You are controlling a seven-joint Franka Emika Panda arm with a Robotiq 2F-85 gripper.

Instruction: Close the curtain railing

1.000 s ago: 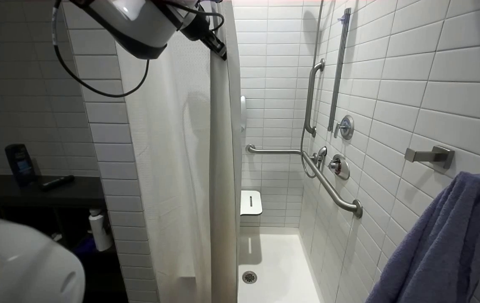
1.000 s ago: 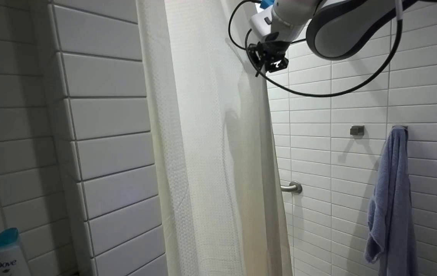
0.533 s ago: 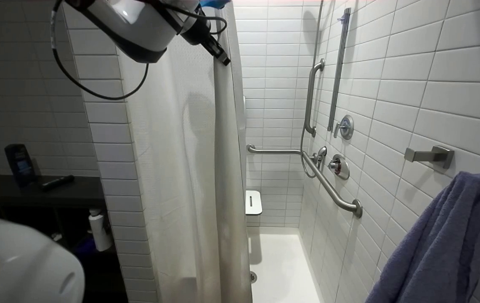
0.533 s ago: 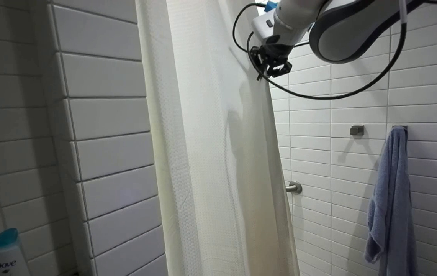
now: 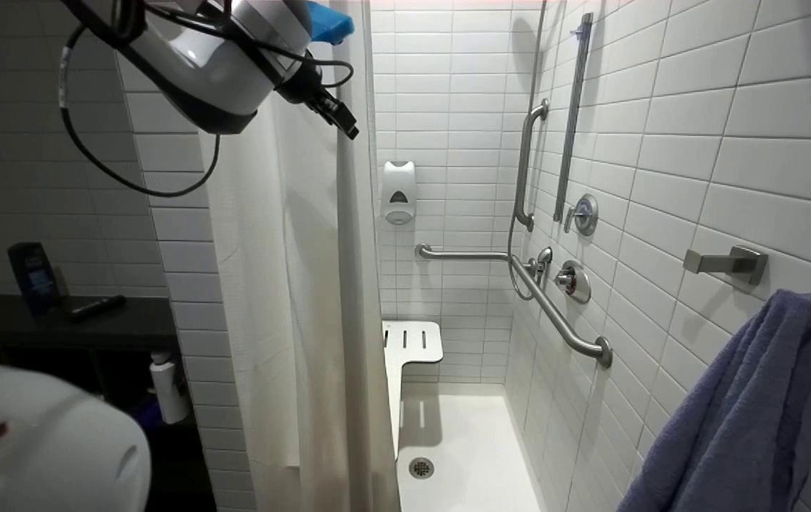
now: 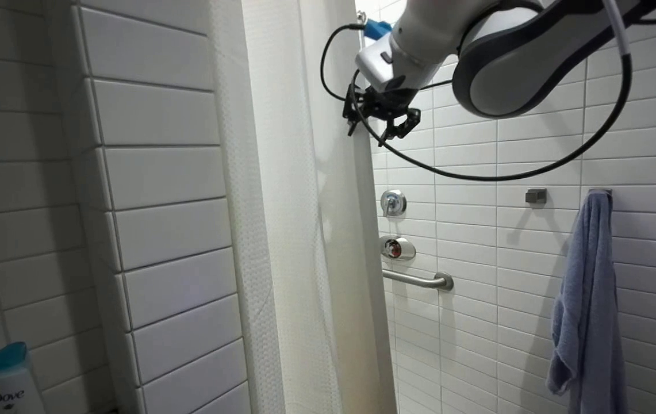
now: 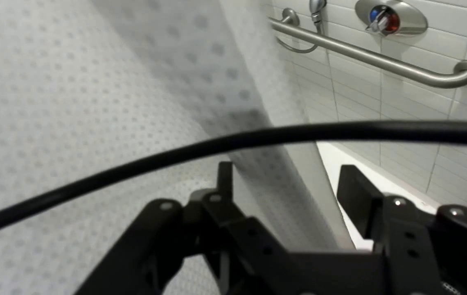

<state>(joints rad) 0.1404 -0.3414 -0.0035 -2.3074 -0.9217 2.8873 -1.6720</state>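
The curtain railing, a white pleated shower curtain [image 5: 305, 299], hangs across the left part of the shower opening and leaves the right part uncovered. In both exterior views its free edge [image 6: 376, 276] hangs loose. My gripper [image 6: 368, 138] is beside the upper part of that edge, tilted downward. Its fingers stand well apart in the wrist view, where the gripper [image 7: 286, 174] has nothing pinched between its pads. Dotted curtain fabric [image 7: 61, 94] fills the left of that view, and the free edge runs behind the gap between the fingers. Whether a finger touches the cloth I cannot tell.
A black cable [image 7: 233, 141] loops across in front of the gripper. Grab bars [image 5: 554, 306], a shower valve [image 5: 574, 282] and a folding seat [image 5: 412, 341] are inside the tiled stall. A blue-grey towel [image 6: 586, 299] hangs on the right wall. A tiled wall end [image 6: 167, 172] borders the curtain.
My gripper has let go of the curtain and opened. It has moved down and left in both exterior views. The curtain's edge has swung back left, uncovering the dispenser and more of the seat.
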